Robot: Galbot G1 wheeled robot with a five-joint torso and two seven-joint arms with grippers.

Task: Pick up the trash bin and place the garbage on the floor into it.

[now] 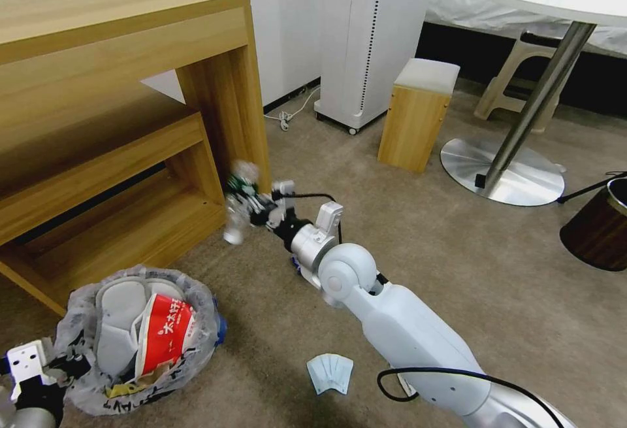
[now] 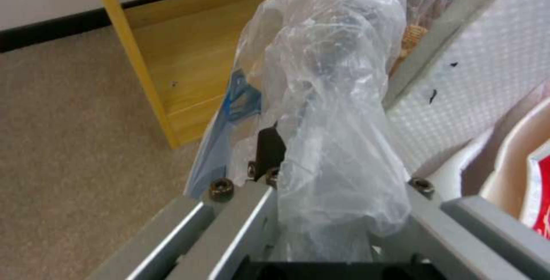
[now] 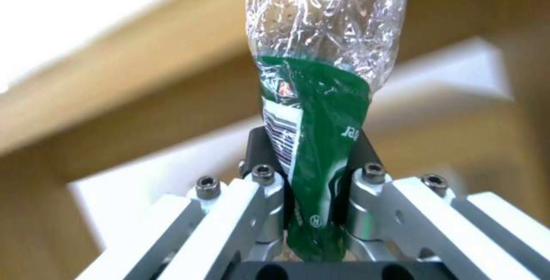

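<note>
- The right gripper (image 1: 251, 209) was clamped on a crushed clear plastic bottle (image 1: 236, 209) with a green label, held in the air beside the leg of the wooden desk (image 1: 225, 98). In the right wrist view its fingers (image 3: 264, 185) pinched the flattened, labelled waist of the bottle (image 3: 321, 112).
- The left gripper (image 1: 62, 366) was closed on the rim of the trash bin (image 1: 140, 340), which sat low at the robot's left, near the desk's lower shelf. In the left wrist view a fold of the liner bag (image 2: 332, 112) was bunched between the jaws.
- The bin already held two white slippers (image 1: 121, 323) and a red-and-white paper bowl (image 1: 166, 330). A blue face mask (image 1: 330, 372) lay on the beige carpet (image 1: 457, 251), between the bin and the right arm.
- The bottle's long axis ran roughly upright in the head view, tilted slightly, one end up by the desk leg and the other down toward the carpet. Which end bore the cap I could not tell.
- Risk: the grip was on thin, collapsed plastic, so the bottle could probably twist or slide out during the swing to the bin.
- Risk: the bin looked nearly full; a long bottle dropped crosswise might perch on the bowl and roll off.
- Risk: if the left jaws held mostly liner, the bag might pull loose and the bin sag or tip.
</note>
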